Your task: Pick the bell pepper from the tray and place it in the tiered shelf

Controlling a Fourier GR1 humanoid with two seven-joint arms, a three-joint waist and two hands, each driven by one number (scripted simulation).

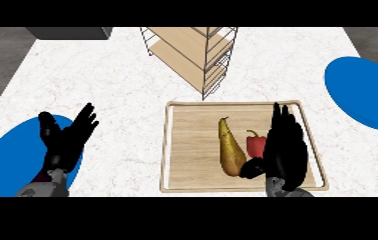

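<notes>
Red against the pale wood, the bell pepper (256,145) lay on the tray (193,115), just right of a long yellow-brown pear-like fruit (231,149) whose long axis ran roughly toward the tiered shelf (193,54). The right hand (286,149) was directly over the tray's right half, its palm covering the pepper's right side; only the pepper's left part and its stem showed. The fingers (283,115) pointed straight away from the robot and looked extended rather than curled, with the thumb (251,170) low beside the pepper; no closure round the pepper was visible, and contact could not be confirmed. The pepper therefore lay to the left of, and partly beneath, that hand. The left hand (68,136) rested well apart at the view's left, over a blue plate (18,149) on the desk, fingers up and spread, holding nothing. In the inspector's judgement the right hand was much the nearer, and the grasp had yet to be made. The shelf stood beyond the tray's far edge.
</notes>
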